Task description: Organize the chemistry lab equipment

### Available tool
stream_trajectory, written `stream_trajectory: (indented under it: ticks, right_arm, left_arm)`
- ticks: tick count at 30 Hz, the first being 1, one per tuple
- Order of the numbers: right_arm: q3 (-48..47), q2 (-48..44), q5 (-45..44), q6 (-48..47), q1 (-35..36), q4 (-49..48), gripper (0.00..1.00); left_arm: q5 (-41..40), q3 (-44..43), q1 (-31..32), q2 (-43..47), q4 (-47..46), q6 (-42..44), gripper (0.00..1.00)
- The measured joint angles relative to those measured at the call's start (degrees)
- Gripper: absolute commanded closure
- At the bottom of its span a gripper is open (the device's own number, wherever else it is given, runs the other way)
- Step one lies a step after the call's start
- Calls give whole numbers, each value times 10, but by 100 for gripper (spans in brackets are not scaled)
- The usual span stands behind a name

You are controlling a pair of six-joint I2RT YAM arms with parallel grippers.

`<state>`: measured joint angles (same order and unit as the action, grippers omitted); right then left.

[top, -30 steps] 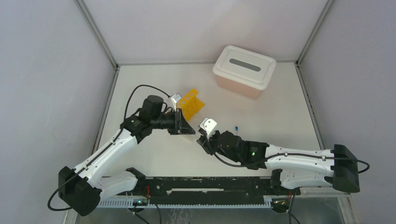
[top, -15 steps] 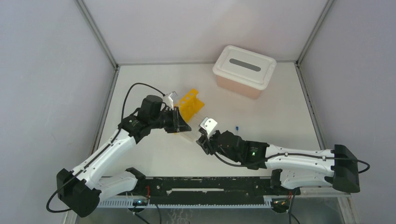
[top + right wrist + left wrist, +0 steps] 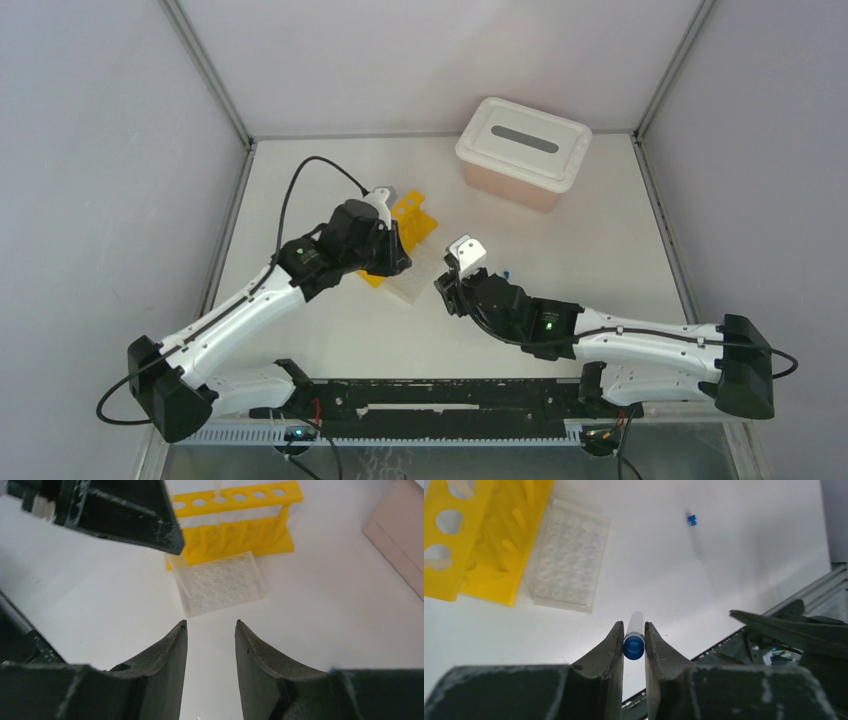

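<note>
Pinching a blue-capped tube [image 3: 634, 645] at lower centre, the left gripper [image 3: 634, 626] seems set to seat it in the yellow rack [image 3: 566, 555] upper left; the right gripper [image 3: 210, 625] hangs part-open, empty.

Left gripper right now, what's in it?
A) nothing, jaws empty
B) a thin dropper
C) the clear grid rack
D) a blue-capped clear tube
D: in the left wrist view the left gripper pinches a blue-capped clear tube between its fingers, while the clear grid rack lies well apart from it, untouched.
</note>
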<state>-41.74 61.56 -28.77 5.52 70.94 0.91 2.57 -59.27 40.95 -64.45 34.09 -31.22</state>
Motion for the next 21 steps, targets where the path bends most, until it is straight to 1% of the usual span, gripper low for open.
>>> stream_trajectory:
  ticks: [5,12,21]
  right_arm:
    - [10,0,-32,39,-39,14,53]
    - [30,0,-47,111,-113,55,53]
    - [31,28,-43,177,-174,95,53]
  left_arm:
    - [-71,-10,26,-43,5,17,91]
    - [-147,-25,37,-93,6,39,91]
    - [-193,-47,43,-150,-11,65,93]
